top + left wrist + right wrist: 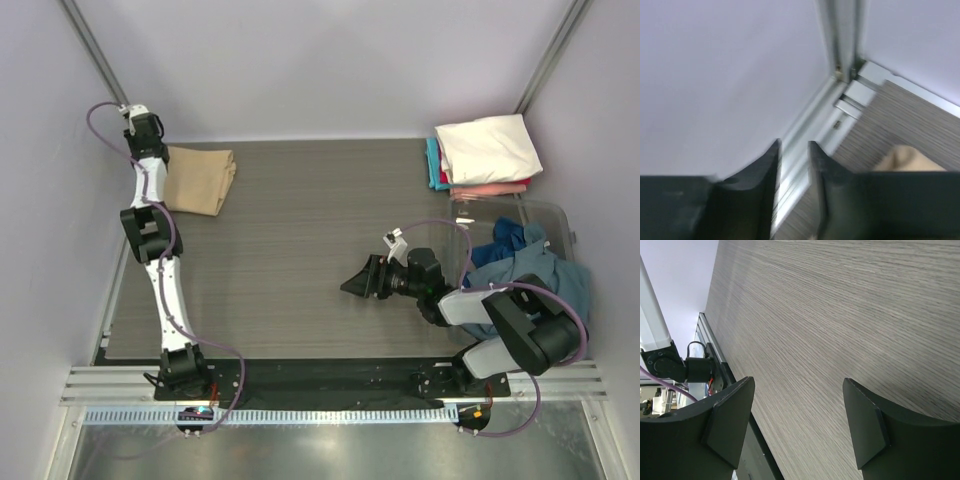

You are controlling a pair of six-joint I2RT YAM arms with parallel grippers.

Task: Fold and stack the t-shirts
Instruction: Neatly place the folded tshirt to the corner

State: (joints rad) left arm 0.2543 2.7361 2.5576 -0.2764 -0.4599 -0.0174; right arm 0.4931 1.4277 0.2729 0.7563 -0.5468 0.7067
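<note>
A tan t-shirt (200,180) lies folded at the table's far left; one corner of it (905,157) shows past my left fingers. My left gripper (130,110) (794,145) is just left of it, aimed at the far left corner. Its jaws stand slightly apart with nothing between them. At the far right is a stack of folded t-shirts, with white (488,148) on top, pink (490,188) below and a teal edge (435,165). My right gripper (352,284) (797,382) hangs open and empty over bare table at mid-right.
A clear bin (560,225) at the right edge holds crumpled blue t-shirts (515,258), which spill towards my right arm's base. Walls and metal posts close in the far corners (840,70). A black rail (330,380) runs along the near edge.
</note>
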